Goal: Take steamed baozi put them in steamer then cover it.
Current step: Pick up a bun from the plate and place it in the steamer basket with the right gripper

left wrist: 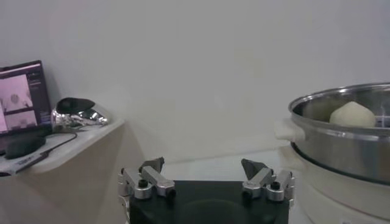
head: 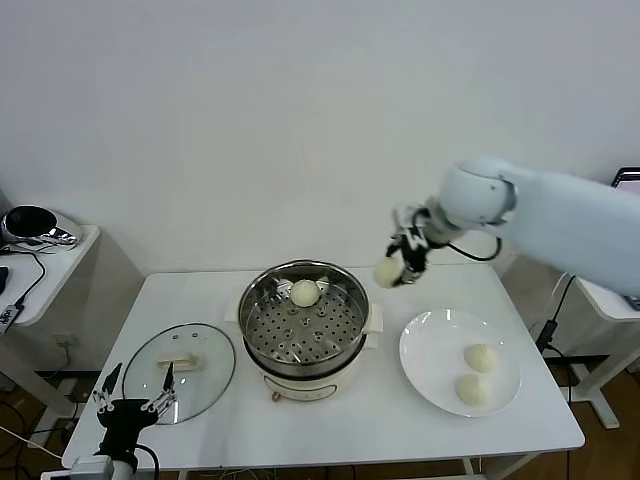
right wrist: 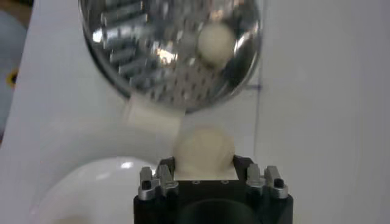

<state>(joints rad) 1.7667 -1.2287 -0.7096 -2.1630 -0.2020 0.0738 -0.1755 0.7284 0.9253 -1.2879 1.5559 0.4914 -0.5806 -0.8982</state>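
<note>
Right of centre in the head view, the right claw pinches a round cream-white dough bun beside the shiny steel steamer pot, which holds one bun. Lower left, the left claw hangs spread over the clear glass lid. Two buns sit on the white plate.

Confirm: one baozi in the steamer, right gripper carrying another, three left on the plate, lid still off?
Wrong on the plate count. The head view shows two baozi on the white plate, not three. The rest holds: one baozi in the steamer, the right gripper carrying another baozi, glass lid still off.
</note>
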